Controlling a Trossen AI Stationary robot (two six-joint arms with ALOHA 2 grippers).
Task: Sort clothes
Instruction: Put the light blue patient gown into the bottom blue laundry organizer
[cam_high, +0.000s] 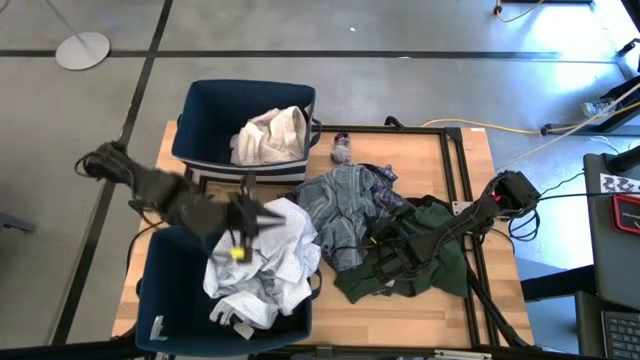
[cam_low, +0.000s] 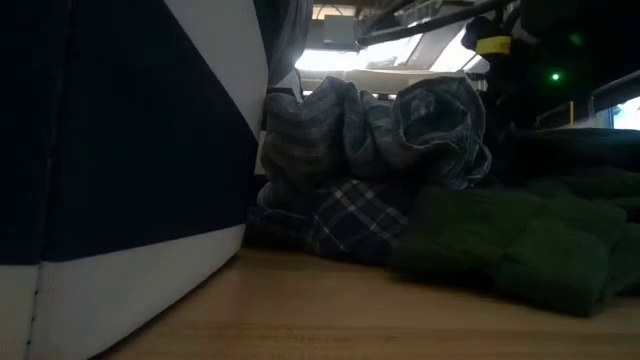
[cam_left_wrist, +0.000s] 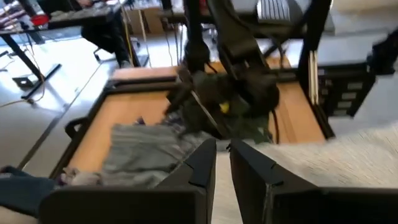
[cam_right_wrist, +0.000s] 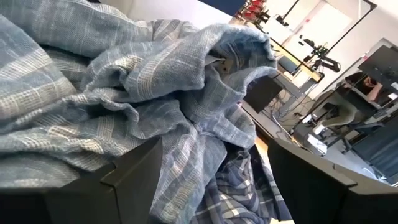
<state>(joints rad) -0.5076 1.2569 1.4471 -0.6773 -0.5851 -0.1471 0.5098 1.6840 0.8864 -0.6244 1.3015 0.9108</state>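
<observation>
A white garment (cam_high: 265, 265) lies heaped over the near navy bin's right rim (cam_high: 165, 290). My left gripper (cam_high: 250, 215) hovers at its far-left edge, with its fingers (cam_left_wrist: 222, 152) nearly together and nothing visible between them. A grey-blue striped garment (cam_high: 345, 200) lies bunched at mid-table on a blue plaid one (cam_low: 350, 220). My right gripper (cam_high: 385, 245) is open at the striped garment's right side, and a fold of it (cam_right_wrist: 186, 124) lies between the fingers. A dark green garment (cam_high: 430, 270) lies under the right arm. A cream garment (cam_high: 270, 135) is in the far bin. A small sock (cam_high: 342, 150) lies beside that bin. My right gripper stands open around a fold of the striped garment (cam_right_wrist: 180, 155), coming at it low from the table's right. I cannot tell whether the fingers touch the cloth. The garment rests on the table.
Two navy bins stand on the table's left half, far (cam_high: 200, 100) and near. The near bin's wall (cam_low: 120, 150) fills the low view's left. A black frame rail (cam_high: 455, 170) runs along the table's right side. Bare wood shows along the near edge (cam_high: 400, 320).
</observation>
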